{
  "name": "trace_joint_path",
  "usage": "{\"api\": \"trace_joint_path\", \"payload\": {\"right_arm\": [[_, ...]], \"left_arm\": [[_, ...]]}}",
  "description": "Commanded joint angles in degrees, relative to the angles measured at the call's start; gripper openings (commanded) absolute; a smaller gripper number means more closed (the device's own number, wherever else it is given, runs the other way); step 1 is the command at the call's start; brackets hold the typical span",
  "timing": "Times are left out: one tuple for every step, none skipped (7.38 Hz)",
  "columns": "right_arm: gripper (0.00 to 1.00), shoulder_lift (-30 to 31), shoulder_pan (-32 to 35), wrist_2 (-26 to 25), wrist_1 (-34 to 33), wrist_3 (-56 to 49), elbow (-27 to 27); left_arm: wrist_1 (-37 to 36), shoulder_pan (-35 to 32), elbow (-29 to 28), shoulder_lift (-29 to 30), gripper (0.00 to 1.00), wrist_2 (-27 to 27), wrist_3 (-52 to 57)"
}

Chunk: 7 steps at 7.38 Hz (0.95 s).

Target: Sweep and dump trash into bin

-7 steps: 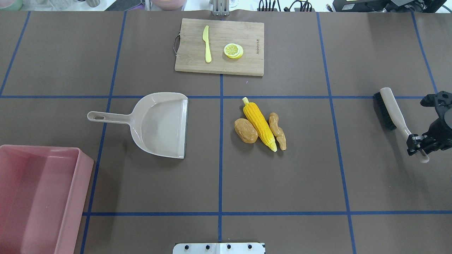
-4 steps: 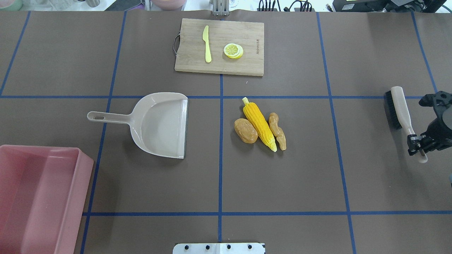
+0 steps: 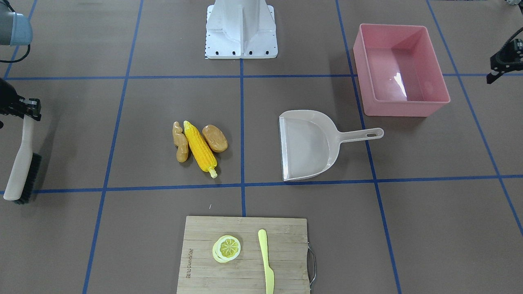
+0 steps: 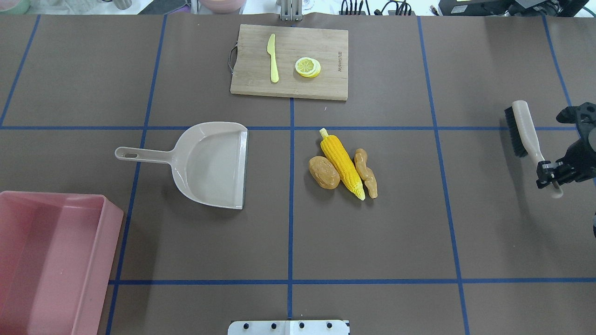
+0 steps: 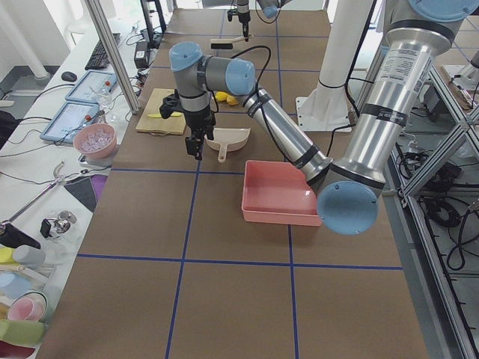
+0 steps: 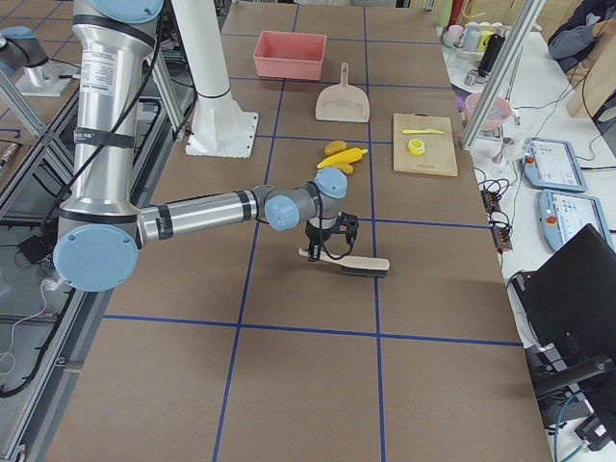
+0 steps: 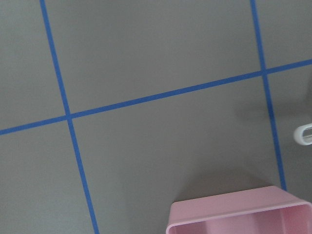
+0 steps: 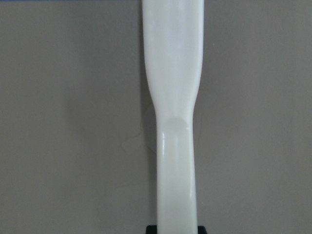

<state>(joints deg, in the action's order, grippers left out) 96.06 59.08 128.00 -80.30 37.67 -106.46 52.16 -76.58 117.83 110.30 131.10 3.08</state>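
The trash lies together right of the table's centre: a yellow corn cob [image 4: 342, 164], a brown potato [image 4: 324, 172] and a tan ginger root [image 4: 366, 173]. The pink bin [image 4: 106, 242] stands at the near left corner. My right gripper [image 4: 550, 175] is at the right edge, shut on the handle of a beige brush [image 4: 522, 125] with black bristles. The handle fills the right wrist view [image 8: 174, 97]. My left gripper [image 3: 501, 61] hangs beyond the bin at the table's left edge; it is open.
A beige dustpan [image 4: 209, 163] lies left of the trash, its mouth facing it and its handle pointing left. A wooden cutting board [image 4: 326, 86] at the far centre holds a yellow knife [image 4: 273, 58] and a lemon slice [image 4: 308, 67]. The robot's base plate [image 4: 288, 327] is at the near edge.
My right gripper has carried the brush toward the far side of the table, and the brush has swung to point more straight ahead. The trash, dustpan and bin have not moved.
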Motion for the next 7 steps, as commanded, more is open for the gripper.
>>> {"api": "trace_joint_path", "payload": {"right_arm": [[0.00,-1.49,1.30,0.15,0.23,-0.05,-0.77],[0.00,-1.31,1.30,-0.55,0.31,-0.05,-1.46],[0.00,-1.23,1.39,-0.30,0.49,-0.23,-2.51],[0.00,-0.62,1.91,1.36,-0.29,-0.49,-4.44],[0.00,-1.13,3.14,4.68,-1.78,0.21,-4.89],[0.00,-1.57,4.11,5.41,-1.45,-0.66,-5.77],[0.00,-2.01,4.12,4.72,-1.44,-0.75,-5.78]], "left_arm": [[0.82,8.16,2.13,5.69,0.98,-4.77,0.08],[1.36,14.03,3.97,5.89,0.98,-6.02,0.08],[1.36,20.35,6.86,6.06,0.98,-9.77,0.17],[1.36,26.25,9.76,6.15,0.98,-15.03,1.74],[2.23,29.26,10.14,6.15,0.98,-17.43,5.23],[8.94,31.12,9.36,4.33,0.98,-18.15,6.92],[13.01,31.49,8.48,1.87,0.98,-20.25,7.03]]}}
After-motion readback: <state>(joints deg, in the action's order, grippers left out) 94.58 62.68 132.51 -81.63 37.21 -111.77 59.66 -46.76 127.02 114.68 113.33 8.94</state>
